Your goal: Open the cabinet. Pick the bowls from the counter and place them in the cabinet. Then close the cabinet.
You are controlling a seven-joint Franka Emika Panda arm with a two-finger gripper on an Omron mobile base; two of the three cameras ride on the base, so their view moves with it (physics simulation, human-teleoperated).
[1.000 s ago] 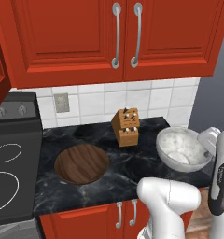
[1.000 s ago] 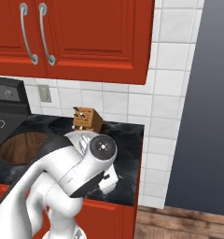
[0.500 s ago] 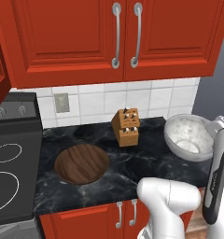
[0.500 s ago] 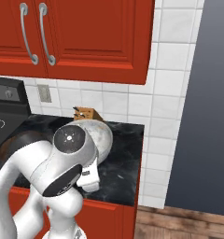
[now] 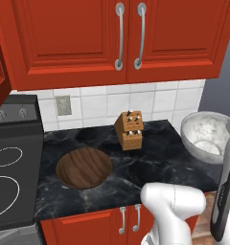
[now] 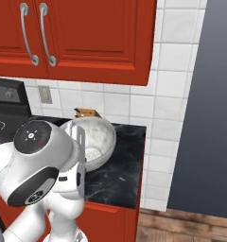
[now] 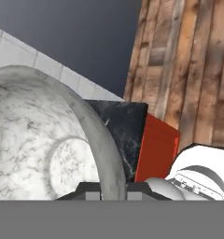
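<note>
Up comes the round marbled grey-white stone bowl (image 5: 207,136), lifted off the glossy black marble counter (image 5: 150,162) at the far right since a second ago, while the tall red double-door cabinet (image 5: 121,36) is shut. The right base view shows it tilted. In the hand view the gripper (image 7: 115,189) clamps its rim.

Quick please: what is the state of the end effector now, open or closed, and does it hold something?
End effector: closed on the rim of the marbled grey-white bowl, which is lifted off the counter.
</note>
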